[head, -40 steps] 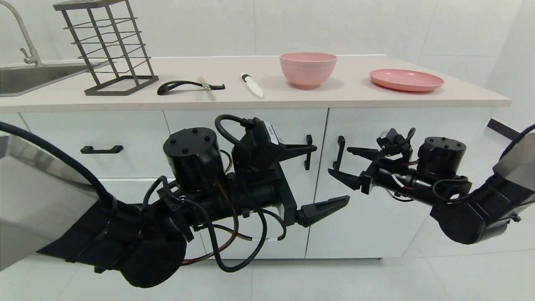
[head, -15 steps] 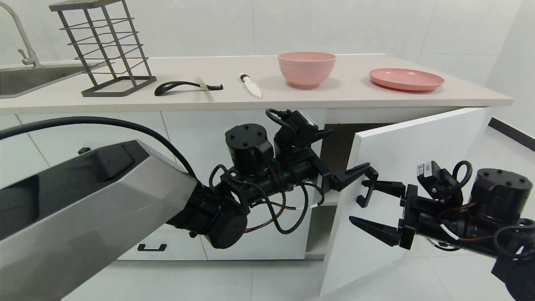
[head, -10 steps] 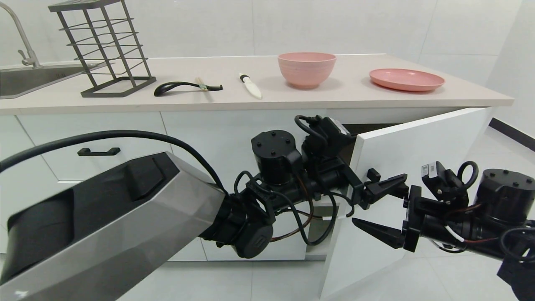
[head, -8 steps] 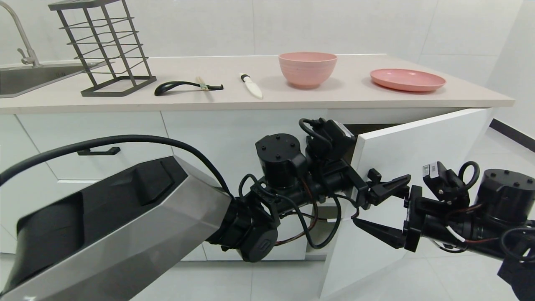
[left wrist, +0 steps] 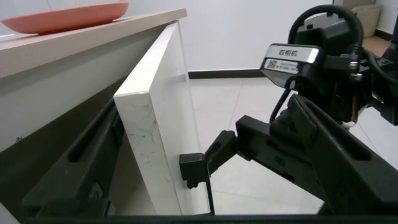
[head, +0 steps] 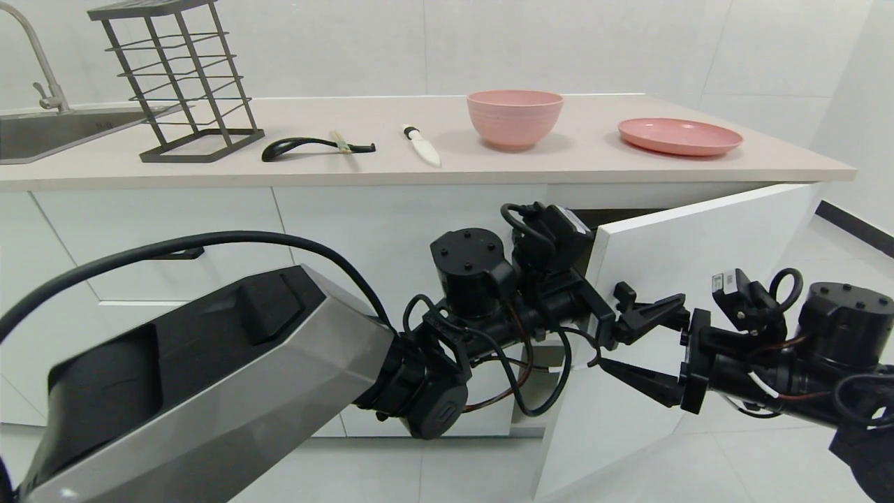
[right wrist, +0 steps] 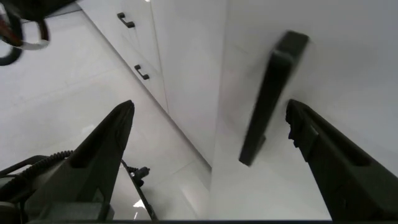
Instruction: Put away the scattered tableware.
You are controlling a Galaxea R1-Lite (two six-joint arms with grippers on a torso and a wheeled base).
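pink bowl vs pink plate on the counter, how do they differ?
The bowl is deep with tall walls; the plate is shallow and flat. The plate looks wider than the bowl. The bowl stands nearer the knife; the plate lies nearer the right end of the counter. Both are pink, upright and on the counter.

The table [head: 594,157] and the open cabinet door [head: 698,237] beneath it are looked down on from the head, some way back. The door's edge is seen close up from the left wrist, its handle [right wrist: 267,99] from the right wrist. The plate [head: 679,135] is shared by head and left wrist views.
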